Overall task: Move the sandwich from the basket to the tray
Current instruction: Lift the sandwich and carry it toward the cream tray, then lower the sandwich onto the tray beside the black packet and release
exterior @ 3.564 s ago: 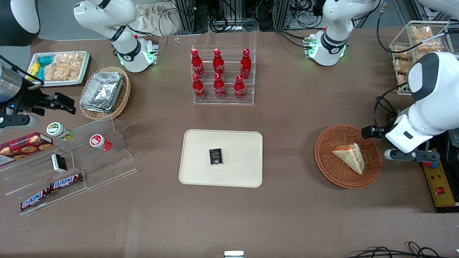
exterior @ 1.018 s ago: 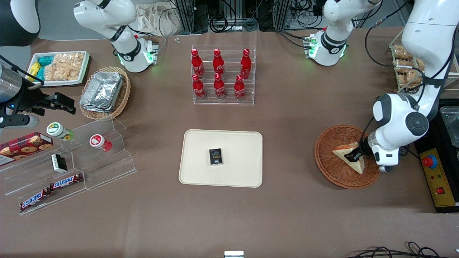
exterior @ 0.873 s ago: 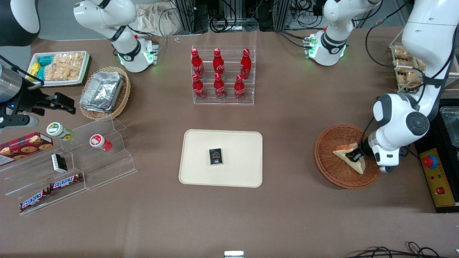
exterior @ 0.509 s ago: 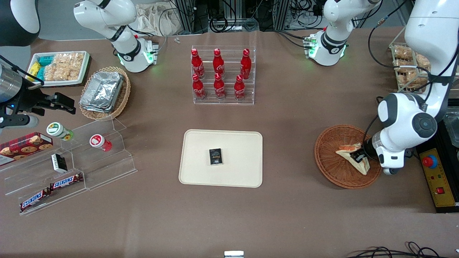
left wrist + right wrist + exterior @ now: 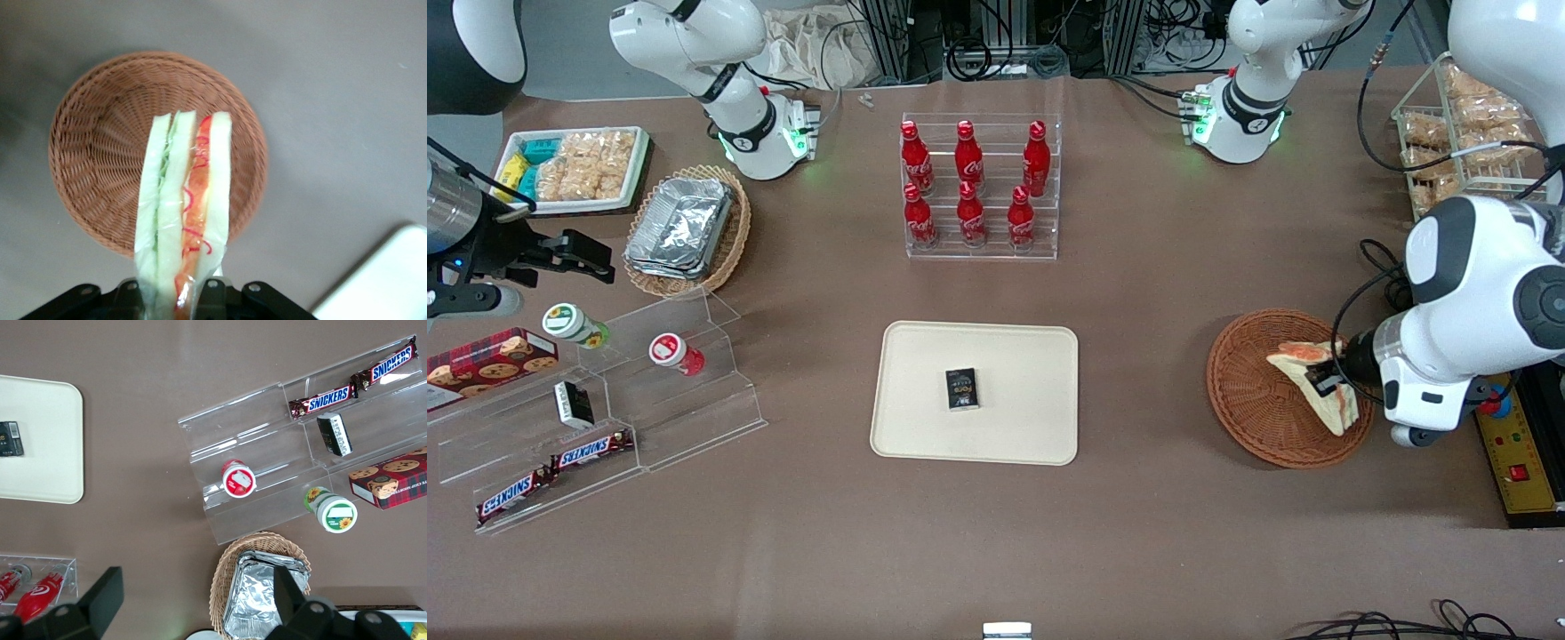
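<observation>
We find the gripper (image 5: pixel 1327 382) clamping the triangular white-bread sandwich (image 5: pixel 183 213), lifted above the round reddish-brown wicker basket (image 5: pixel 100 133); carrying to the cream rectangular tray (image 5: pixel 1014 356) remains.

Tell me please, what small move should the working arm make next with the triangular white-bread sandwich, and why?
Probably a short carry sideways toward the flat cream-beige rectangular tray. The gripper is shut on the triangular white-bread sandwich, which the wrist view shows hanging clear above the round reddish-brown wicker basket. I would aim for bare tray surface, since a small black box lies near its middle.
</observation>
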Available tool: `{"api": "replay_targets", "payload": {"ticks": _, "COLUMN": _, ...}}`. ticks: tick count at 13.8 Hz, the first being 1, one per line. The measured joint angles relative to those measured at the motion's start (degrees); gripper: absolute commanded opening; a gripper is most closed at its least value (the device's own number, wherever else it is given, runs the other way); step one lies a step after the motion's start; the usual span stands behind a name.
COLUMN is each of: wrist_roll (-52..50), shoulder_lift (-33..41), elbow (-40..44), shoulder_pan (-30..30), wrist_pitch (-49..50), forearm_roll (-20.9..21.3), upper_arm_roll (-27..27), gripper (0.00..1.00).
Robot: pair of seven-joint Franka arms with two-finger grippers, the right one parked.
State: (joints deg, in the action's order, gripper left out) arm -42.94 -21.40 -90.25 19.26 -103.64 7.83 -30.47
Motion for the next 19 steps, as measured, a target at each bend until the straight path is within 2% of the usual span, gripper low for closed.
{"api": "replay_targets", "payload": {"ticks": 4, "wrist_roll": -1.79, "shoulder_lift": -1.46, "elbow": 2.43, "shoulder_pan": -11.18, "wrist_pitch": 2.83, "forearm_roll": 0.38, "upper_arm_roll": -0.27, "gripper": 0.00}}
{"api": "replay_targets", "payload": {"ticks": 8, "wrist_roll": -4.63, "shoulder_lift": -8.14, "elbow": 4.01, "shoulder_pan": -22.74, "wrist_pitch": 1.18, "forearm_roll": 4.93, "upper_arm_roll": -0.21, "gripper": 0.00}}
{"api": "replay_targets", "payload": {"ticks": 9, "wrist_roll": -6.87, "shoulder_lift": -10.73, "elbow": 4.26, "shoulder_pan": -25.21, "wrist_pitch": -0.60, "forearm_roll": 6.87, "upper_arm_roll": -0.09, "gripper": 0.00}}
{"api": "replay_targets", "payload": {"ticks": 11, "wrist_roll": -13.35, "shoulder_lift": -16.91, "elbow": 4.40, "shoulder_pan": -29.44, "wrist_pitch": -6.51, "forearm_roll": 13.41, "upper_arm_roll": 0.02, "gripper": 0.00}}
{"api": "replay_targets", "payload": {"ticks": 12, "wrist_roll": -16.61, "shoulder_lift": -19.90, "elbow": 4.64, "shoulder_pan": -31.07, "wrist_pitch": -9.44, "forearm_roll": 16.23, "upper_arm_roll": 0.06, "gripper": 0.00}}
{"api": "replay_targets", "payload": {"ticks": 14, "wrist_roll": -19.87, "shoulder_lift": -24.56, "elbow": 5.89, "shoulder_pan": -32.69, "wrist_pitch": -12.70, "forearm_roll": 18.99, "upper_arm_roll": 0.11, "gripper": 0.00}}
{"api": "replay_targets", "payload": {"ticks": 19, "wrist_roll": -20.05, "shoulder_lift": -28.78, "elbow": 12.78, "shoulder_pan": -33.49, "wrist_pitch": -13.24, "forearm_roll": 19.20, "upper_arm_roll": 0.11, "gripper": 0.00}}
